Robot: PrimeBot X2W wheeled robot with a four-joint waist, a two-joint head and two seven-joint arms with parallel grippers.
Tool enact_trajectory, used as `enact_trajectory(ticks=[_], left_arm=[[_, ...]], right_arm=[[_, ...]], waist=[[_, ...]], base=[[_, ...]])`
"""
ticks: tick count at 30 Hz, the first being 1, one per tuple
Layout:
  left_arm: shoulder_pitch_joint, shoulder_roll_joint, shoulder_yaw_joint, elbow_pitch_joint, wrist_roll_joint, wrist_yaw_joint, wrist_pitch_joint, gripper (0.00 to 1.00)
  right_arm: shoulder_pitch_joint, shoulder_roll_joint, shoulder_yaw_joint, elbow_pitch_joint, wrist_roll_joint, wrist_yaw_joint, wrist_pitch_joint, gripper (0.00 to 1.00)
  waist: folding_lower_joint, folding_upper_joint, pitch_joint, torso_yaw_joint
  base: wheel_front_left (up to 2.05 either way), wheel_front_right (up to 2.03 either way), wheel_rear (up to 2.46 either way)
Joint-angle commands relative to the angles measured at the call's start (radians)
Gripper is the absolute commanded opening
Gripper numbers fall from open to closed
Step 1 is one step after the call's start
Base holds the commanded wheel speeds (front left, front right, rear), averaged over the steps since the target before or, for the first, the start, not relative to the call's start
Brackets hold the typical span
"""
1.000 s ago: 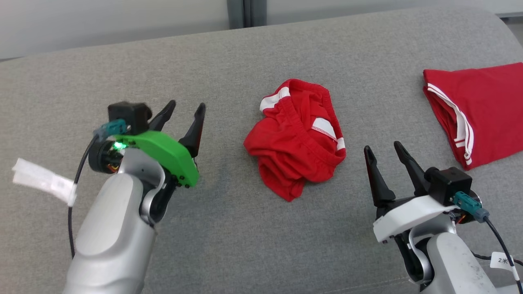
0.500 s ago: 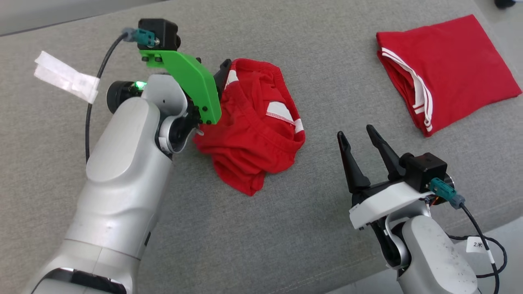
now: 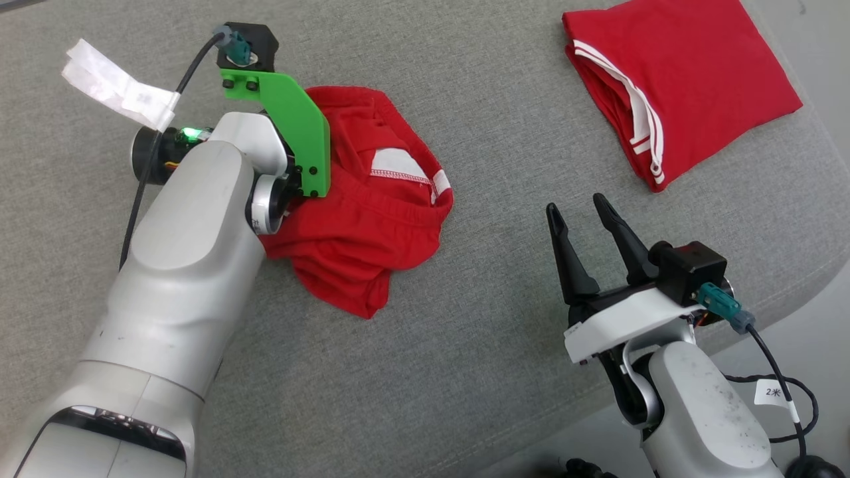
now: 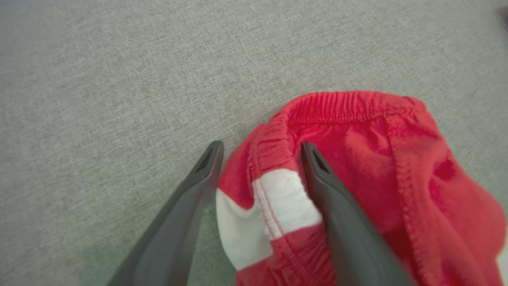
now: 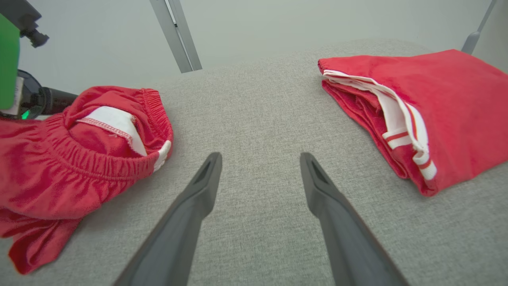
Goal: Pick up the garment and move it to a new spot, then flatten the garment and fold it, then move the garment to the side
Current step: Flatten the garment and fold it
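Left tool [image 4: 262, 146] has dropped, spread wide astride the crumpled, elastic-gathered red garment [image 4: 357, 167] (right tool [image 3: 576, 204] gapes, empty).

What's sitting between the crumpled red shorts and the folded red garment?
Bare grey cushion between crumpled shorts and folded garment, per head and right wrist views.

"2米" on the small white tag [image 3: 772, 393] at lower right
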Motion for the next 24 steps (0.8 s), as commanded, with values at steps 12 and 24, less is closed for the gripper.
enact_trajectory(ticks=[12,24], left_arm=[[-0.035,-0.006,-0.029,-0.039,0.007,-0.036,-0.105,0.00],[-0.095,-0.042,-0.082,-0.377,-0.242,-0.197,-0.489,0.00]], right_arm=[[-0.021,0.002,0.000,0.019,0.004,-0.002,-0.012,1.00],[0.009,-0.003,-0.006,0.035,-0.008,-0.002,-0.008,1.00]], waist=[[0.0000,0.0000,-0.040,0.019],[0.0000,0.0000,-0.143,0.049]], base=[[0.00,0.00,0.00],[0.00,0.00,0.00]])
